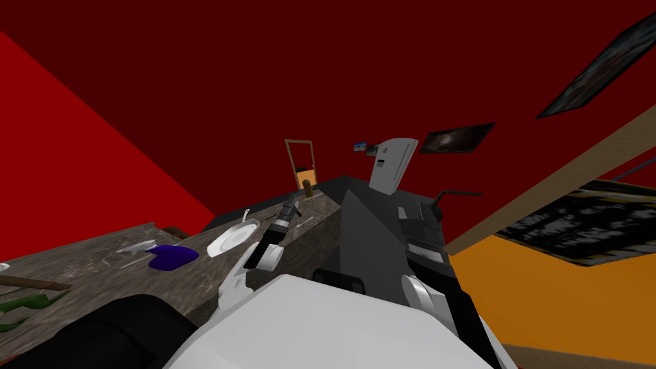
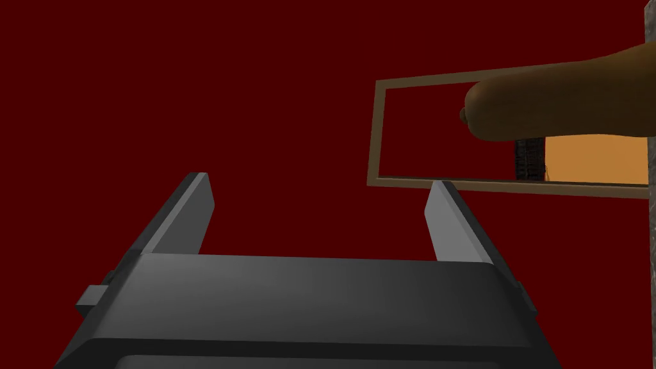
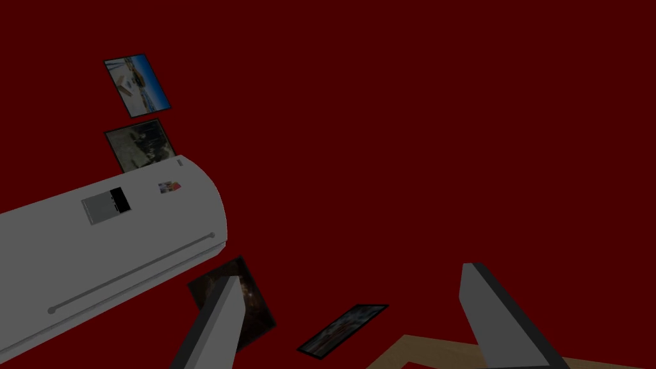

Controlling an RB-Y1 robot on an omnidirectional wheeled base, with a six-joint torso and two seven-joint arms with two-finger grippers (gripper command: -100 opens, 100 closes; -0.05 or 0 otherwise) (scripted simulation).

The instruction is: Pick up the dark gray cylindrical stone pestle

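Left gripper [image 2: 320,186]: open, two fingers spread, nothing between them; raised over the far end of the counter [image 1: 77,262]. One butternut squash: brown, round-ended, ahead of the gripper and off to one finger's side, untouched; stands on the counter's far end. Nearer: one white sink [image 1: 232,238], one purple object [image 1: 172,256]. Right gripper [image 3: 352,275]: open, empty.
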